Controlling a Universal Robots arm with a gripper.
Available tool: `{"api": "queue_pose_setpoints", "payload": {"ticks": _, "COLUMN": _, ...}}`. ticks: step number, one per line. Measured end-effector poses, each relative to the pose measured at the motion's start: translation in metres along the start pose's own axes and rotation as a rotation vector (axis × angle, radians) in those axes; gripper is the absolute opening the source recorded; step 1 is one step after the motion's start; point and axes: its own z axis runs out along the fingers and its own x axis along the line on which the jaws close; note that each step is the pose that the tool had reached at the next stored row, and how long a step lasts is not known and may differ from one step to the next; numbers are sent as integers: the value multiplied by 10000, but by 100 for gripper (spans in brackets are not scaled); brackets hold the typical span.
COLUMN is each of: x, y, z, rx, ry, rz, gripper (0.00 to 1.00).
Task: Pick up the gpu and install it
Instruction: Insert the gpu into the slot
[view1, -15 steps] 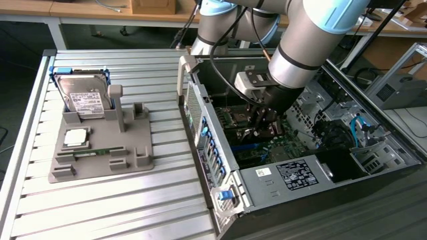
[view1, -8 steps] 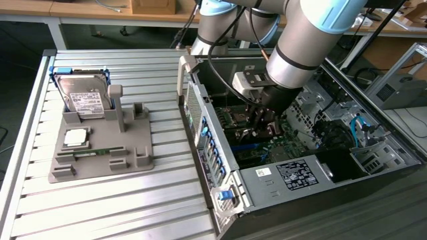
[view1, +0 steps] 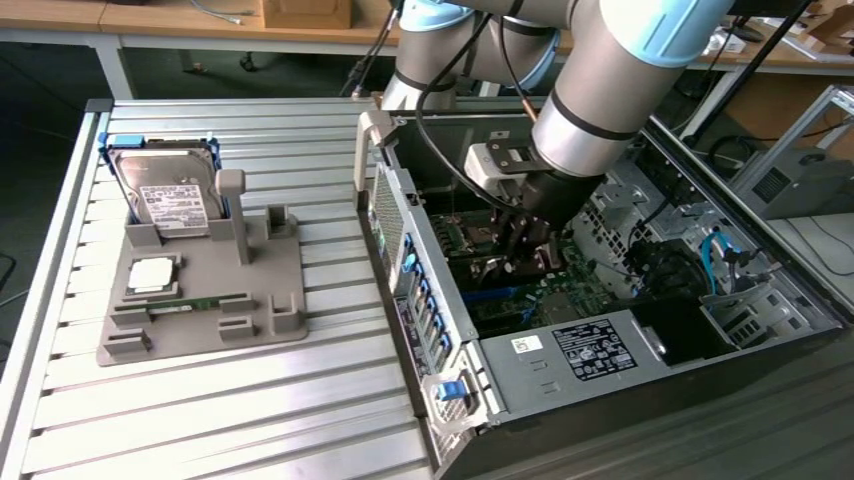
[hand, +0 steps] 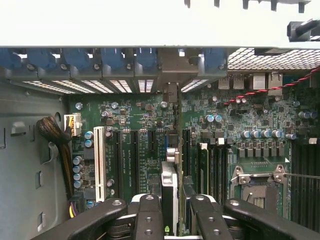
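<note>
Down inside the open computer case (view1: 400, 215), low over the motherboard (hand: 235, 115). Pinching the gpu (hand: 170, 192) with the gripper (hand: 172, 220): clamped on both flat sides of the card, which stands upright and is seen edge-on in the wrist view. Silver end apparently toward the rear slot openings (hand: 145, 85). Poised over the row of black expansion slots (hand: 135, 160), well apart from the white slot (hand: 99, 155). Cannot tell whether touching a slot or just above it. Out on the ribbed table (view1: 267, 410): grey fixture (view1: 274, 320) with hard drive (view1: 171, 198) and memory stick (view1: 200, 302), well apart from the work.

Judged as the seating step. To do it well:
- Keep the card upright and parallel to the chosen slot.
- Line up the bottom edge along the full slot length before any pressing.
- Match the bracket to one rear opening, not the bar between two.
- Press straight down, evenly, no rocking.
- Mind the blue capacitors (hand: 89, 139) and the red cable (hand: 270, 90).
- Hold the pinch firm; likely to tilt if loosened early.
</note>
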Motion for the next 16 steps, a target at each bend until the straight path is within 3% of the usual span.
{"api": "queue_pose_setpoints", "payload": {"ticks": 6, "x": -2, "y": 0, "z": 1, "rx": 1, "ry": 43, "rz": 3, "gripper": 27}}
{"api": "queue_pose_setpoints", "payload": {"ticks": 9, "x": 2, "y": 0, "z": 3, "rx": 7, "ry": 197, "rz": 68, "gripper": 27}}
{"api": "queue_pose_setpoints", "payload": {"ticks": 11, "x": 6, "y": 0, "z": 3, "rx": 11, "ry": 332, "rz": 98, "gripper": 27}}
{"api": "queue_pose_setpoints", "payload": {"ticks": 12, "x": 11, "y": -1, "z": 2, "rx": 13, "ry": 430, "rz": 121, "gripper": 27}}
{"api": "queue_pose_setpoints", "payload": {"ticks": 13, "x": 13, "y": -3, "z": 2, "rx": 14, "ry": 470, "rz": 134, "gripper": 27}}
{"api": "queue_pose_setpoints", "payload": {"ticks": 16, "x": 14, "y": -45, "z": 3, "rx": 12, "ry": 488, "rz": 154, "gripper": 27}}
